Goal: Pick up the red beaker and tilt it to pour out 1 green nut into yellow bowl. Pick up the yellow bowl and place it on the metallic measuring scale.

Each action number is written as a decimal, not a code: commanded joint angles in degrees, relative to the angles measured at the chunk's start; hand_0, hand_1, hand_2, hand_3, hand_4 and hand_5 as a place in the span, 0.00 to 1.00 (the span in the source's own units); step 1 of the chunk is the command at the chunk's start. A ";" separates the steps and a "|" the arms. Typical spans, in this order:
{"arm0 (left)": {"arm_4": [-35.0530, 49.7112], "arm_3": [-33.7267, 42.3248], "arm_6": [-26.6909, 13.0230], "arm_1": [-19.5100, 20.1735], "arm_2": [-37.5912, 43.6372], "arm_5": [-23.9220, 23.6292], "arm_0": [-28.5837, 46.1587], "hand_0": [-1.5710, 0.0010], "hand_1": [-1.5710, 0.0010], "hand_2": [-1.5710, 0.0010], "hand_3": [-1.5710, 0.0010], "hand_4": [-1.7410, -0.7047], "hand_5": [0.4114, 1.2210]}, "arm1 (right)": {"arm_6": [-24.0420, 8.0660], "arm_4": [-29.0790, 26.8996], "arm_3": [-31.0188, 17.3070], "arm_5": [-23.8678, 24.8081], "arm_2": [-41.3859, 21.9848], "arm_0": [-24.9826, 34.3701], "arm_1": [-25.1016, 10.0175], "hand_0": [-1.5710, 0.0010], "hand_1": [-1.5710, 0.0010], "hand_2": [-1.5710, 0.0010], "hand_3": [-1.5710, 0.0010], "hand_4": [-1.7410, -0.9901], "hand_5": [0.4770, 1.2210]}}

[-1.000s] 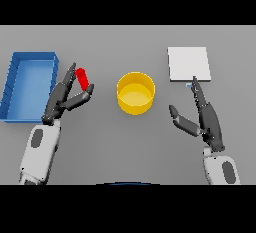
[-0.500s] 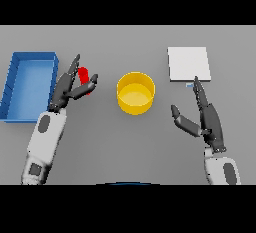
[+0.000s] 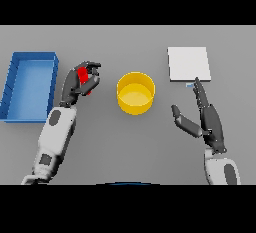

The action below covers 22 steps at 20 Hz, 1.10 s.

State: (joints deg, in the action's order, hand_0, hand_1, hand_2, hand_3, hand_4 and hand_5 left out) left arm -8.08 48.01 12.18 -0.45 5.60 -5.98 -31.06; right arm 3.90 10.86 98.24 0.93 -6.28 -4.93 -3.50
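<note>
Head view is showing the grey table (image 3: 125,147) spreading under me, with the blue tray (image 3: 30,87) lying at its left side, the metallic measuring scale (image 3: 188,63) sitting far right, and the yellow bowl (image 3: 135,93) standing between them. My left hand (image 3: 80,81) is curling its fingers round the red beaker (image 3: 84,78), just left of the bowl, its long axis running roughly up the view though I cannot tell which end is the mouth. My right hand (image 3: 207,119) is resting open with straight fingers reaching toward the scale's near edge.

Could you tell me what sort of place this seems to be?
Probably a lab-style test bench: a plain grey table with a metal scale, a yellow bowl, and a red beaker in the left robot hand.
</note>
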 commanded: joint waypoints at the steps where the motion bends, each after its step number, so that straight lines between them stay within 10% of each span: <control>1: -1.31 -0.77 -1.17 0.40 -0.38 -1.37 -0.51 0.52 0.50 0.46 0.44 0.21 0.73 | 0.50 -0.13 -0.53 -0.16 -0.06 -0.24 0.16 1.00 1.00 1.00 1.00 0.67 0.23; 5: -2.82 -1.53 0.96 0.78 -1.67 -1.98 -0.65 0.21 0.21 0.19 0.27 0.10 0.89 | 0.26 -0.12 -0.18 0.06 0.36 0.29 -0.27 1.00 1.00 1.00 1.00 0.66 0.23; 8: -3.28 -1.80 0.68 0.95 -2.05 -1.92 -1.00 0.11 0.11 0.10 0.14 0.19 0.94 | 0.28 -1.32 -0.74 -0.57 0.58 1.05 0.05 1.00 1.00 1.00 1.00 0.65 0.22; 22: -0.31 9.17 -3.88 3.82 -3.07 5.32 -2.27 0.01 0.01 0.01 0.01 0.02 0.89 | 3.66 2.16 -1.28 0.76 -0.23 0.39 -0.81 1.00 1.00 1.00 1.00 0.69 0.25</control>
State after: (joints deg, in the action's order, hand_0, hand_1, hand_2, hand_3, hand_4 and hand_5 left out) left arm -8.39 57.18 8.28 3.38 2.54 -0.63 -33.34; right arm 7.54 13.03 96.96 1.69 -6.52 -4.53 -4.31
